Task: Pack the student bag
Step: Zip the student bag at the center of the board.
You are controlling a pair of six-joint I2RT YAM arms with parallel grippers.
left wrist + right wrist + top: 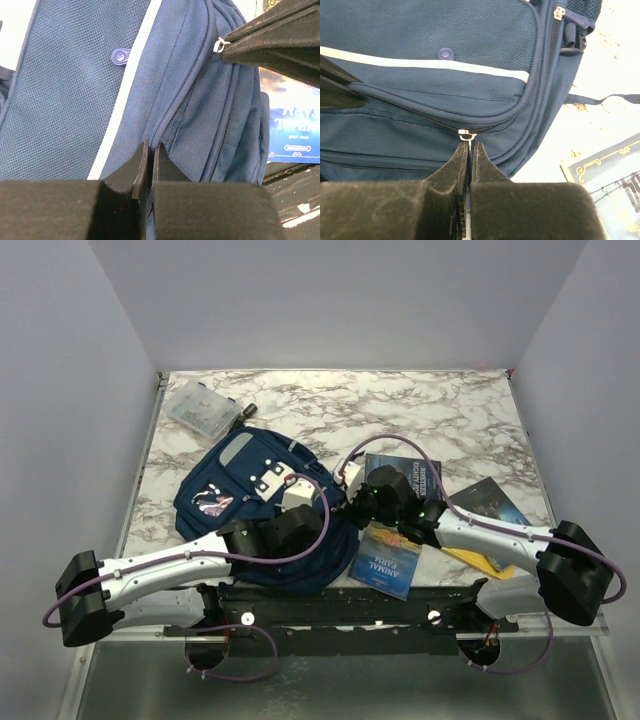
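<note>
Zip-opening stage, by the look of it: student bag point(215, 480) flat on the marble table point(450, 420), front pocket up, one long edge turned toward the arm bases. Right gripper point(469, 150) at the bag's near-right edge, jaws closed to a hairline on the metal zip pull point(466, 134); held so, most likely, to draw the slider along its track and open a compartment for packing. Left gripper point(148, 150) just beside it on the same edge of the bag, jaws likewise all but shut, seemingly pinching a fold of fabric at the zip line. Probably there as an anchor, against the whole bag sliding along with the pull. Cannot tell how much cloth sits between those pads. Count: one bag, two grippers, both on it. Two zip sliders in the right wrist view, one gripped, a second slider point(559, 12) free at a far corner of the bag. Three books to the right of the bag: light-blue book point(388, 560) touching its near-right side, dark blue book point(410, 470) just past the right gripper, third book point(492, 502) farther right, with a yellow edge beneath, perhaps a fourth, not clear. One clear plastic box point(198, 408) beyond the bag's far-left corner. Nothing packed so far, judging by the books outside the bag.
</note>
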